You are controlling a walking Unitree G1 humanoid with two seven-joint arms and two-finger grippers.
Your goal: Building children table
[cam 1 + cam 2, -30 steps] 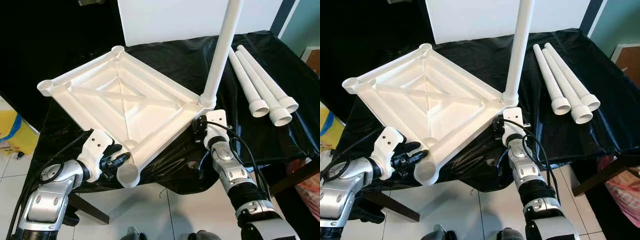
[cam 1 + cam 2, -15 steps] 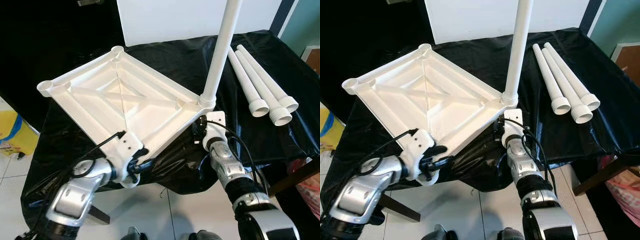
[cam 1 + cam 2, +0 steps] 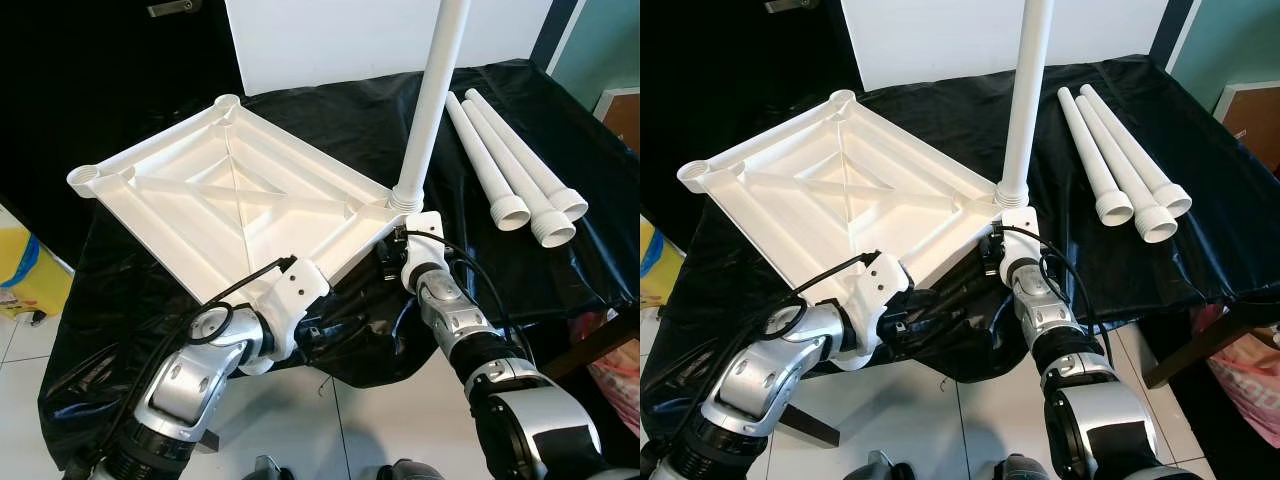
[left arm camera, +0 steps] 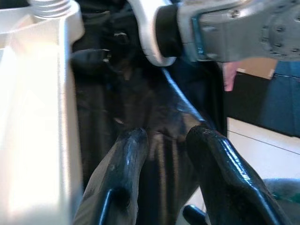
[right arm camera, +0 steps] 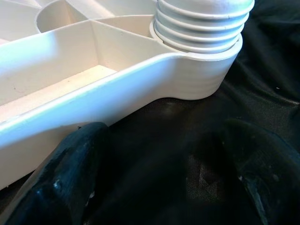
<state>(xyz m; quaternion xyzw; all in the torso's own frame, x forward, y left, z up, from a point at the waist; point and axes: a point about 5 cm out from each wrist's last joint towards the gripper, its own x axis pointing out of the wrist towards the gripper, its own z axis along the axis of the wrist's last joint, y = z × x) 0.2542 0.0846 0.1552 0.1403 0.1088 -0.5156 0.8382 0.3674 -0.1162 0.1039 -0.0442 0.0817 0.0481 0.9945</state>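
White tabletop (image 3: 235, 205) lies upside down with one leg (image 3: 430, 100) fitted; three spare legs (image 3: 510, 165) lie beside. Left gripper (image 4: 161, 154) narrowly parted, right gripper (image 5: 159, 168) wide, both empty.

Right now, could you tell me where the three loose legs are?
The three loose legs lie side by side on the black cloth at the robot's right, beyond the upright leg.

This looks like a room in a home turned into a makeshift assembly spot. White floor tiles (image 3: 370, 420) lie below the left gripper (image 4: 161, 154), a table draped in black plastic sheet (image 3: 330, 120) stretches ahead of it, and a white board (image 3: 330, 40) stands beyond against a teal wall (image 3: 600, 40).
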